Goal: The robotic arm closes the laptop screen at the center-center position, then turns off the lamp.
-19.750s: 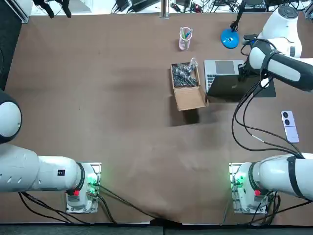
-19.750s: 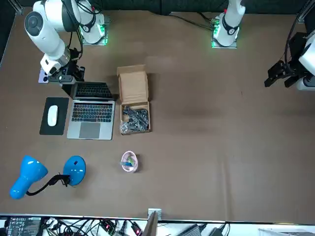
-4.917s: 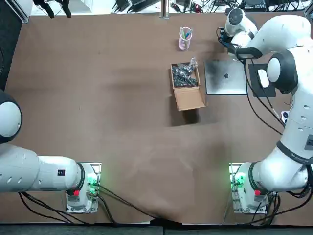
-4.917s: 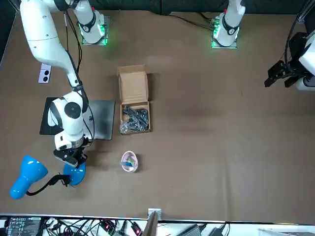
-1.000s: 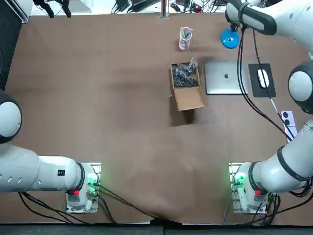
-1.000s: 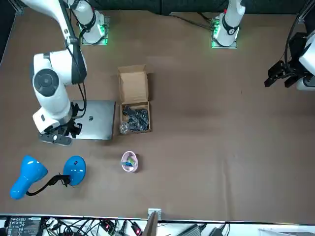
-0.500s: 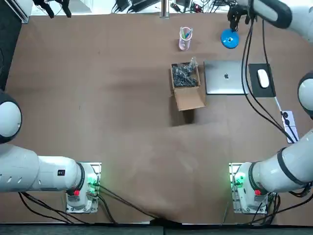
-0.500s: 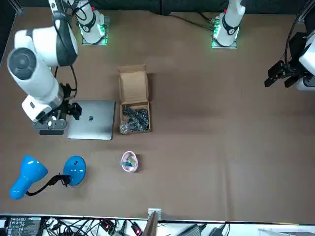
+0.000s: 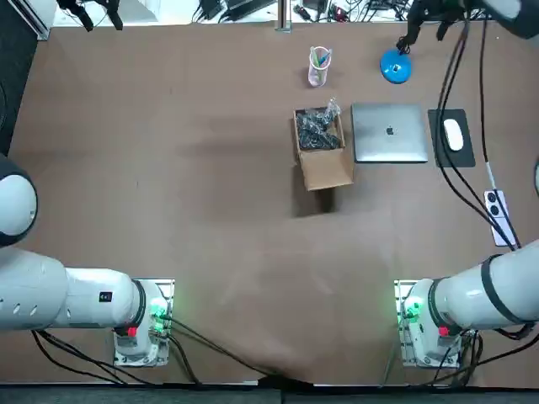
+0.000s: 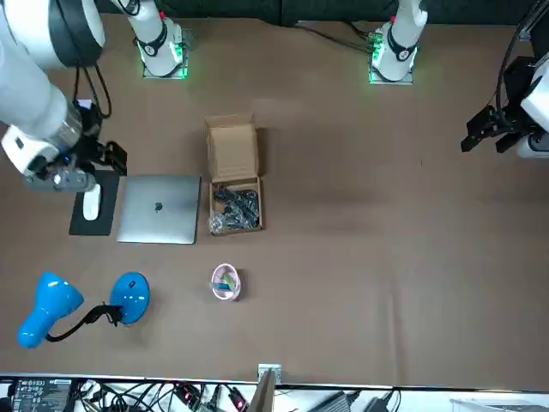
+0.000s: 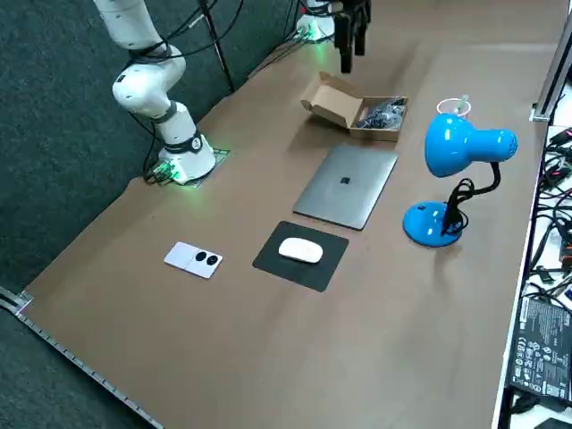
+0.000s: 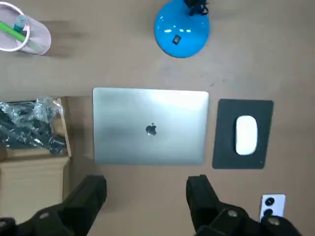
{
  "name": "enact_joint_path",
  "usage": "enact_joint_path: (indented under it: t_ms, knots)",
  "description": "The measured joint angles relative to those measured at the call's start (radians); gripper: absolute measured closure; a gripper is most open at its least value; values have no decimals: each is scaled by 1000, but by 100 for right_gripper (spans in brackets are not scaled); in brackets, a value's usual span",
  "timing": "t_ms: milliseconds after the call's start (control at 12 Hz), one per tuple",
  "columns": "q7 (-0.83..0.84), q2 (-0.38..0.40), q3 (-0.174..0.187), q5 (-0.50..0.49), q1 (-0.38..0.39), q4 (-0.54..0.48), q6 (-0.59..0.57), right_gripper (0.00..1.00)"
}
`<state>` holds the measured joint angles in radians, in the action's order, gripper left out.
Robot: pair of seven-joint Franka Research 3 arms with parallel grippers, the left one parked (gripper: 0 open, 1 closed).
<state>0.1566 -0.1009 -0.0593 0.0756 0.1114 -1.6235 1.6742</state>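
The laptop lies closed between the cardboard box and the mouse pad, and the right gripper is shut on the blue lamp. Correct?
Not quite. The right gripper is not shut on the blue lamp: the right wrist view shows it open and empty, raised above the table by the laptop. The laptop does lie closed between the cardboard box and the mouse pad.
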Motion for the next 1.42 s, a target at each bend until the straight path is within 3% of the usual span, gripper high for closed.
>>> enact_joint_path:
  t_ms: [667, 1417]
  knots:
    - [-158, 100, 20, -43, -123, -16, -40, 0]
    - [-91, 134, 23, -44, -131, -64, -31, 0]
